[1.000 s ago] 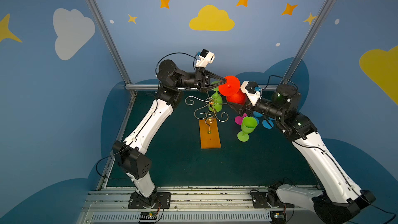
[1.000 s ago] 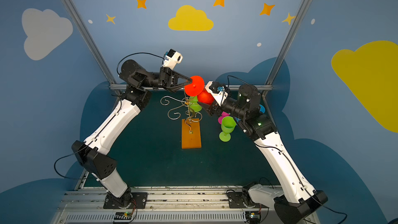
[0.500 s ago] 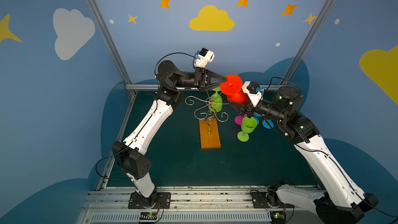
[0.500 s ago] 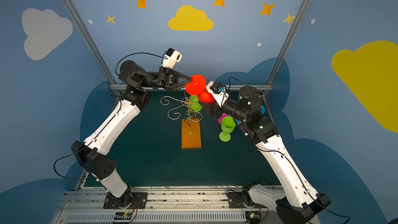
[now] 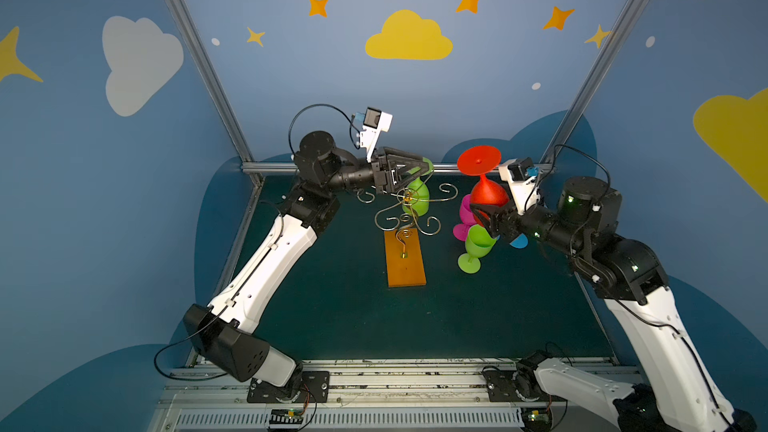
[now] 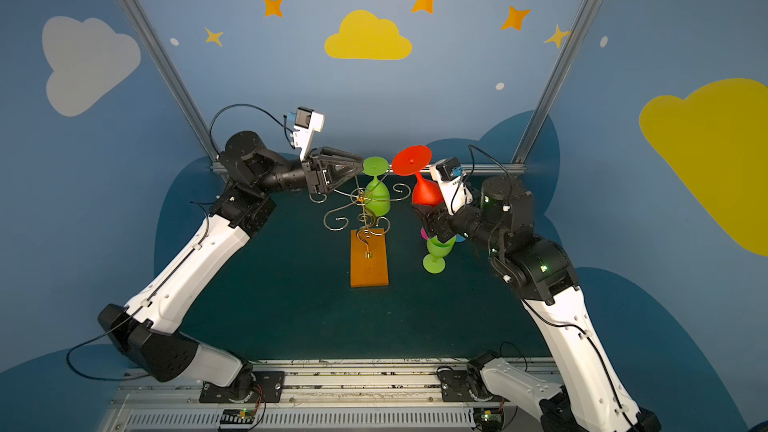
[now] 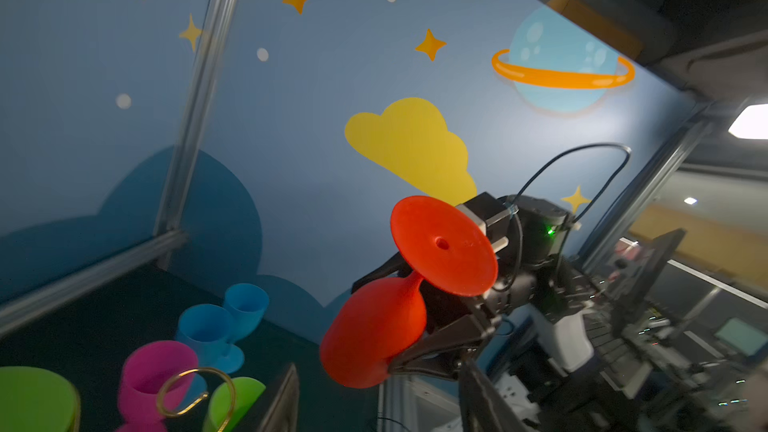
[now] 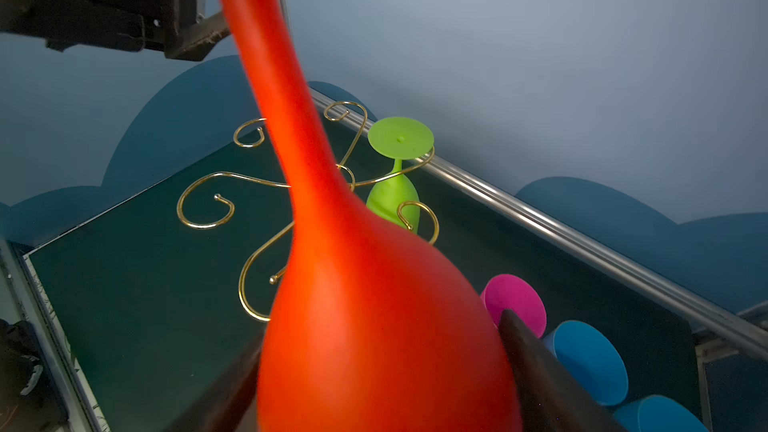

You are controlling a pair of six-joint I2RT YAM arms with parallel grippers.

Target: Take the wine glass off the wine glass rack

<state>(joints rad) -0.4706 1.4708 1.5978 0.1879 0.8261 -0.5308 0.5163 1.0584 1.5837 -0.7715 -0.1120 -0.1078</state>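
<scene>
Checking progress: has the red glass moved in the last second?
Yes. The red glass has shifted right, away from the rack, whose orange base has not moved.

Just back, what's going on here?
The right gripper is clamped on the bowl of a red wine glass, held foot-up in the air beside the wine glass rack. The left gripper is open and empty near the rack's top. One green glass hangs on the rack; other glasses stand on the table.

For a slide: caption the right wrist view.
Jaws clamp the red wine glass by its bowl; a green glass hangs on the gold rack behind.
</scene>
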